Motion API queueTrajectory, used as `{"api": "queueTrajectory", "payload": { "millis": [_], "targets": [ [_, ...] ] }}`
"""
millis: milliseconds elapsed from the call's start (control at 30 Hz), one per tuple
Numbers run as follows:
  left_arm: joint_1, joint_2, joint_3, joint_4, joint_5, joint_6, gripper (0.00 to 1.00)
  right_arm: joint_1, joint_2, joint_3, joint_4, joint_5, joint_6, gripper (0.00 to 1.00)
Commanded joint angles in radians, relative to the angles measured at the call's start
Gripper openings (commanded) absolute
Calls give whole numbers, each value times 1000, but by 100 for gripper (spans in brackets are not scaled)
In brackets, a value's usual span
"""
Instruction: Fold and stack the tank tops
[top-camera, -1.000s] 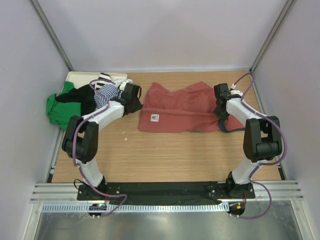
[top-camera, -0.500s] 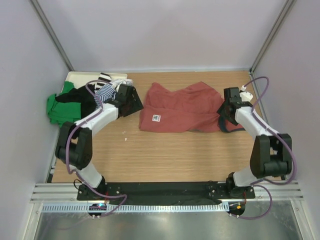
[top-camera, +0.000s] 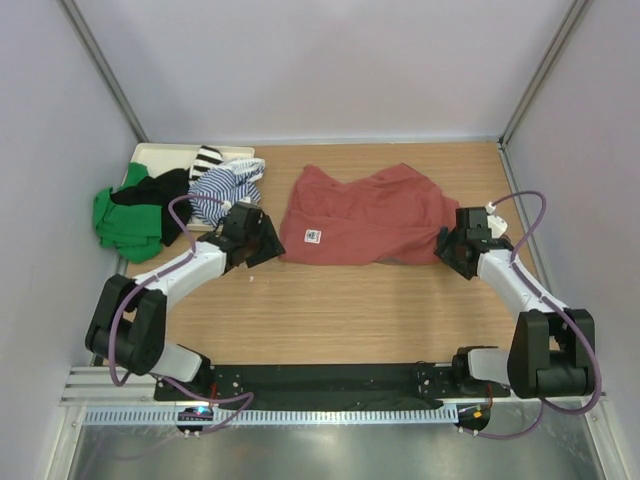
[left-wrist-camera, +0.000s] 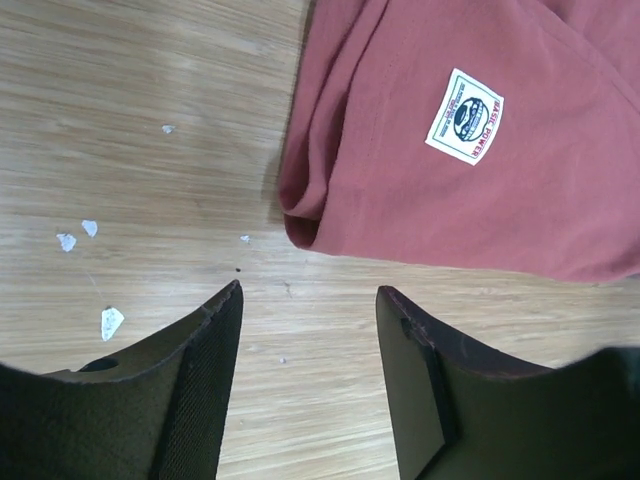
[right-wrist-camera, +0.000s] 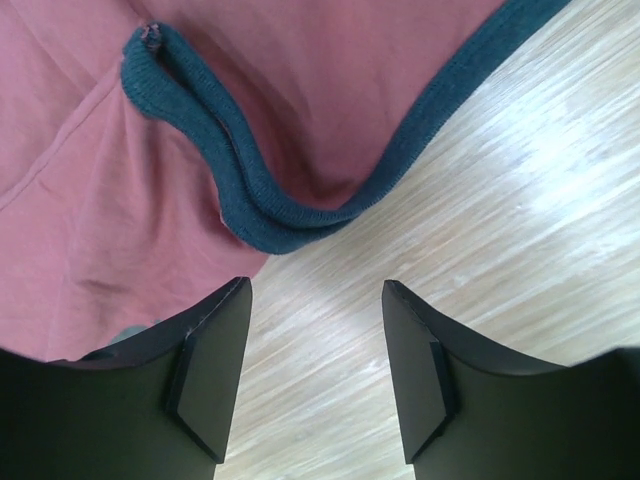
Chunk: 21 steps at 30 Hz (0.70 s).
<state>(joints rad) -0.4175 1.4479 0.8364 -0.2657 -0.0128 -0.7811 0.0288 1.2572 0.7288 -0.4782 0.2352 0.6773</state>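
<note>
A brick-red tank top (top-camera: 365, 215) lies folded and somewhat rumpled across the back middle of the table, its white logo label (top-camera: 313, 236) facing up. My left gripper (top-camera: 268, 242) stands open just off its near-left corner, over bare wood. The left wrist view shows the top (left-wrist-camera: 480, 170) and label (left-wrist-camera: 464, 116) beyond the empty left gripper (left-wrist-camera: 308, 290). My right gripper (top-camera: 450, 246) is open at the top's right end, empty. In the right wrist view the dark teal trim (right-wrist-camera: 230, 190) curls just ahead of the right gripper (right-wrist-camera: 315, 285). A navy-and-white striped top (top-camera: 225, 185) lies on the pile at left.
The pile at back left also holds green cloth (top-camera: 120, 215) and black cloth (top-camera: 155, 190), partly on a white tray (top-camera: 165, 153). Small white scraps (left-wrist-camera: 110, 322) lie on the wood near the left gripper. Grey walls close in both sides and the back.
Both grippers have opened, let go of the red top's ends and drawn back toward the near edge. The top has settled flat on the table.
</note>
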Motion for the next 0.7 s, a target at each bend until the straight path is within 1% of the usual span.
{"api": "queueTrajectory", "payload": {
  "millis": [0, 67, 133, 267, 367, 500, 533, 567, 600, 667],
  "targets": [
    [-1, 11, -10, 89, 31, 3, 58, -36, 31, -17, 96, -71, 19, 61],
    [-1, 20, -19, 124, 31, 5, 63, -69, 56, -28, 136, -92, 13, 62],
    [-1, 48, -19, 146, 43, 5, 64, -87, 105, -25, 174, -125, 4, 62],
    [-1, 114, 1, 174, 57, 0, 63, -95, 180, 1, 210, -123, -4, 61],
    [-3, 160, 7, 192, 57, -1, 62, -102, 231, 30, 227, -117, -5, 58],
    [-1, 201, 16, 204, 48, -1, 60, -102, 258, 58, 237, -105, -10, 35],
    [-1, 209, 20, 206, 39, -1, 59, -102, 263, 64, 236, -99, -13, 33],
    [-3, 213, 20, 209, 39, -3, 59, -102, 263, 64, 239, -94, -15, 28],
    [-1, 226, 21, 212, 34, -4, 59, -102, 269, 66, 237, -88, -15, 20],
    [-1, 238, 27, 220, 22, -10, 58, -102, 274, 67, 243, -88, -22, 15]
  ]
}}
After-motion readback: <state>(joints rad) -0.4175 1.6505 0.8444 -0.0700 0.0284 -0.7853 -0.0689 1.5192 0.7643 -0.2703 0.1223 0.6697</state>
